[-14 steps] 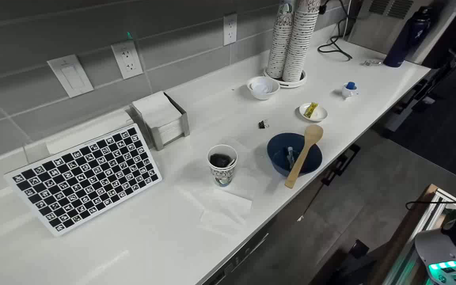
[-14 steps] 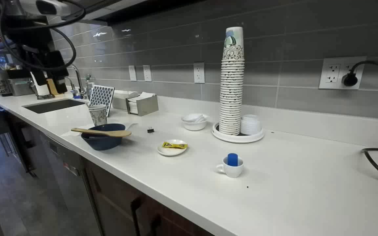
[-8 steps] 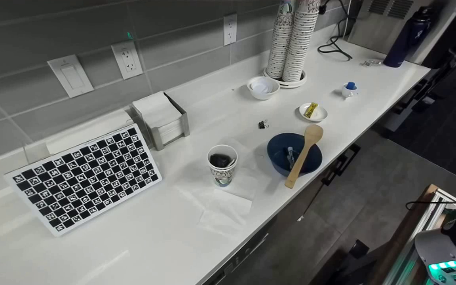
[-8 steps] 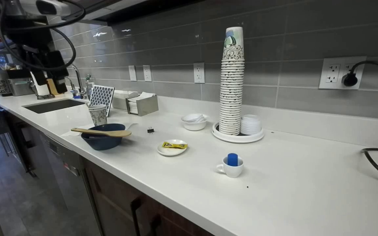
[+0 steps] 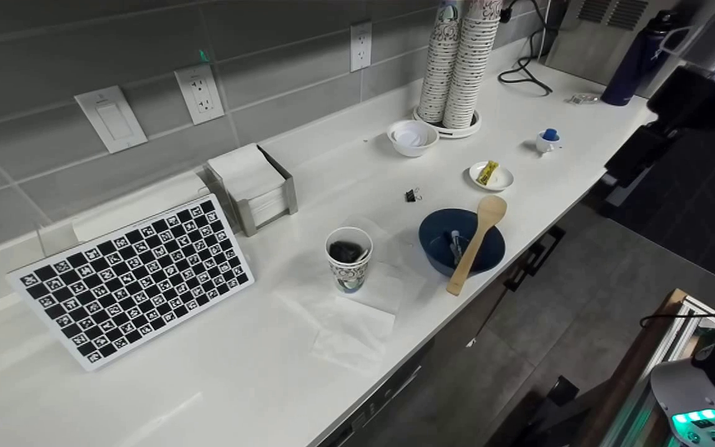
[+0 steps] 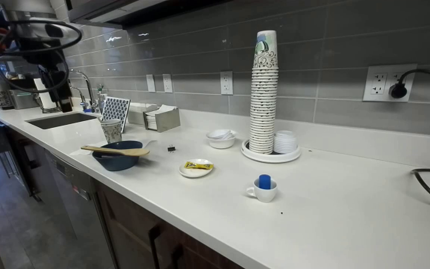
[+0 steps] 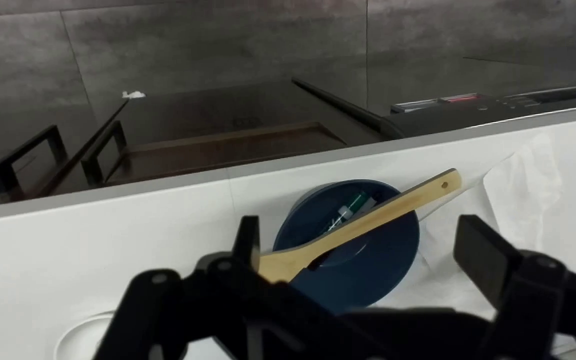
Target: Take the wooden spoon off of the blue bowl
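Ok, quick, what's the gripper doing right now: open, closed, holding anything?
Gripper: open, jaws apart, holding nothing; spoon lies across the blue bowl.

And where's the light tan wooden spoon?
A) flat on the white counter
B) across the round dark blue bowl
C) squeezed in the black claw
B: both exterior views show the wooden spoon lying across the blue bowl, and the wrist view shows the claw open.

Near the front edge of the white counter [image 5: 239,372] the bowl [image 7: 383,265] is dark blue and the wooden spoon [image 7: 368,221] light tan; toward its back edge the board [image 5: 137,282] is checkered black-and-white, the stacked cups [image 6: 264,93] white with dark scrolls.
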Controlling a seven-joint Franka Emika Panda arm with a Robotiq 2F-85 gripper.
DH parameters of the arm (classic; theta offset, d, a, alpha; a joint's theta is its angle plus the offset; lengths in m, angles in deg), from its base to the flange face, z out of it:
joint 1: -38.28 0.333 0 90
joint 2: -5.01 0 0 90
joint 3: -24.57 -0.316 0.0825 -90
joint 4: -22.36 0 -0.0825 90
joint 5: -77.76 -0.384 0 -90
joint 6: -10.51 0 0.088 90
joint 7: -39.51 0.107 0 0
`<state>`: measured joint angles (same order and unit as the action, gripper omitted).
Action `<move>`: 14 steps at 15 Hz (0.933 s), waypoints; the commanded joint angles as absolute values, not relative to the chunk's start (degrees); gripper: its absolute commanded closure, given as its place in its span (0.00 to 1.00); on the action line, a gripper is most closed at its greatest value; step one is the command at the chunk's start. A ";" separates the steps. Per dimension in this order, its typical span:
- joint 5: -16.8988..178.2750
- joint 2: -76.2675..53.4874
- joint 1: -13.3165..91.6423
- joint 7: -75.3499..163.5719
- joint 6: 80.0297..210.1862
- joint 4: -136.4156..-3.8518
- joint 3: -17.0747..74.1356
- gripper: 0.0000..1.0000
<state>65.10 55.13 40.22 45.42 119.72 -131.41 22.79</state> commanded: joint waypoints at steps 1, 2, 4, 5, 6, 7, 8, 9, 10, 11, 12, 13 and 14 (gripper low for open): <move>63.19 43.05 39.35 56.89 122.40 -125.35 16.08 0.00; 63.35 39.69 39.18 60.03 122.82 -124.01 14.54 0.00; 62.43 35.48 41.04 59.62 122.73 -121.62 14.85 0.00; 64.56 41.59 40.63 59.32 122.89 -125.89 14.96 0.00; 64.36 39.19 40.97 59.43 122.93 -124.61 14.81 0.00; 64.27 37.35 41.14 59.44 122.94 -123.59 14.86 0.00; 64.27 36.19 41.16 59.44 122.94 -122.86 14.97 0.00; 64.26 35.64 41.17 59.44 122.94 -122.48 15.05 0.00; 64.26 33.14 39.83 66.13 120.15 -120.30 13.63 0.00; 64.72 30.96 39.17 70.18 122.48 -119.72 12.11 0.00; 64.16 28.53 39.16 73.78 123.66 -118.89 11.07 0.00; 63.88 26.91 39.05 77.26 124.16 -118.26 10.29 0.00; 63.65 24.70 39.11 80.79 124.71 -117.26 9.65 0.00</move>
